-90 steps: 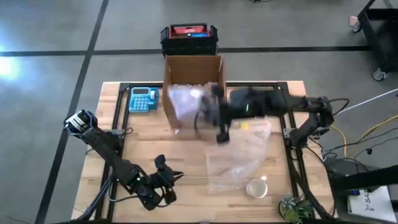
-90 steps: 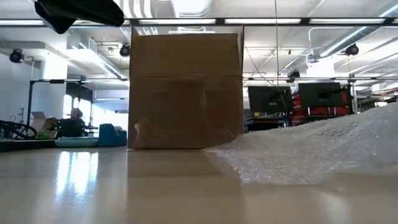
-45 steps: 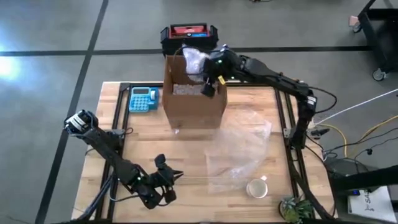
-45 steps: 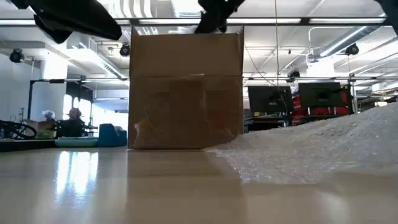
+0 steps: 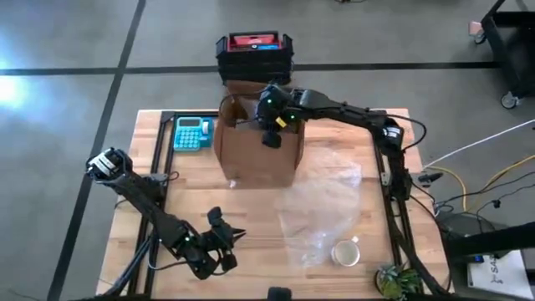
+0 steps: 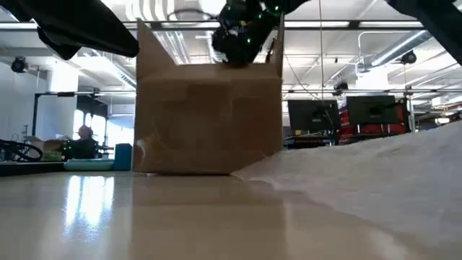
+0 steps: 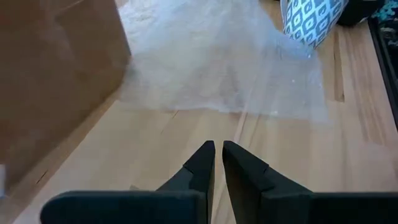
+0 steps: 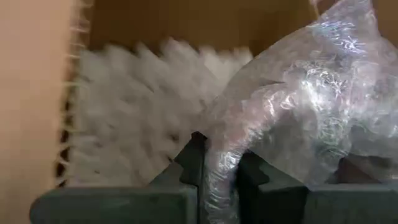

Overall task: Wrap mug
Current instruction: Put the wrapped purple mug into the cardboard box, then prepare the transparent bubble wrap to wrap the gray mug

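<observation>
- Right now the right gripper point(image 8: 216, 163) is inside the open top of the cardboard box point(image 5: 255, 142), at the bench's far edge.
- Its fingers point(image 8: 191, 158) are pinched on a bubble-wrapped bundle point(image 8: 298, 106), held above white packing fill point(image 8: 130, 118) in the box.
- Whether a mug sits inside that bundle cannot be told.
- Left gripper point(image 7: 216, 152) sits low near the bench's near-left corner, fingers nearly together with only a thin gap, holding nothing.
- Loose bubble wrap sheet point(image 5: 322, 205) lies flat on the bench beside the box, toward the near-right.
- Patterned mug point(image 5: 345, 252) stands at the sheet's near edge, close to the bench's near-right corner, unwrapped.
- Blue calculator point(image 5: 191, 133) lies near the far-left corner, just beside the box.
- Black crate point(image 5: 253, 48) sits beyond the bench's far edge.
</observation>
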Robot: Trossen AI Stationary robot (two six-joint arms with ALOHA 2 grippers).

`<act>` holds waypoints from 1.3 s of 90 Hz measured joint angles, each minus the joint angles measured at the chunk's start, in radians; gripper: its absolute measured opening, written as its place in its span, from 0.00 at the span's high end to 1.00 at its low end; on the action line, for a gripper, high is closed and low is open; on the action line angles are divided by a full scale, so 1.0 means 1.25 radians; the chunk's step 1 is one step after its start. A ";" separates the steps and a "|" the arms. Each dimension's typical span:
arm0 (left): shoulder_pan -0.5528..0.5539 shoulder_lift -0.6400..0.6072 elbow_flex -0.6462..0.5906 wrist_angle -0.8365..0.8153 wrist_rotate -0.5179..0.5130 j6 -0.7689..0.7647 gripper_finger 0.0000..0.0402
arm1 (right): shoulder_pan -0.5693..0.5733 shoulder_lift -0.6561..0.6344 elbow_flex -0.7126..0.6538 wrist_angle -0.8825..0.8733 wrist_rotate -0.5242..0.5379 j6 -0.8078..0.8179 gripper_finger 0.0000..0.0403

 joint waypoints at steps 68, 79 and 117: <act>0.000 0.000 -0.001 0.002 0.000 0.003 0.95 | 0.000 0.049 0.065 -0.032 -0.023 0.028 0.48; 0.000 0.000 -0.001 0.002 0.000 0.003 0.95 | 0.001 0.047 0.152 -0.088 -0.022 0.041 0.44; 0.000 0.000 -0.001 0.006 0.000 0.000 0.95 | 0.045 -0.074 0.278 -0.161 -0.035 0.110 0.47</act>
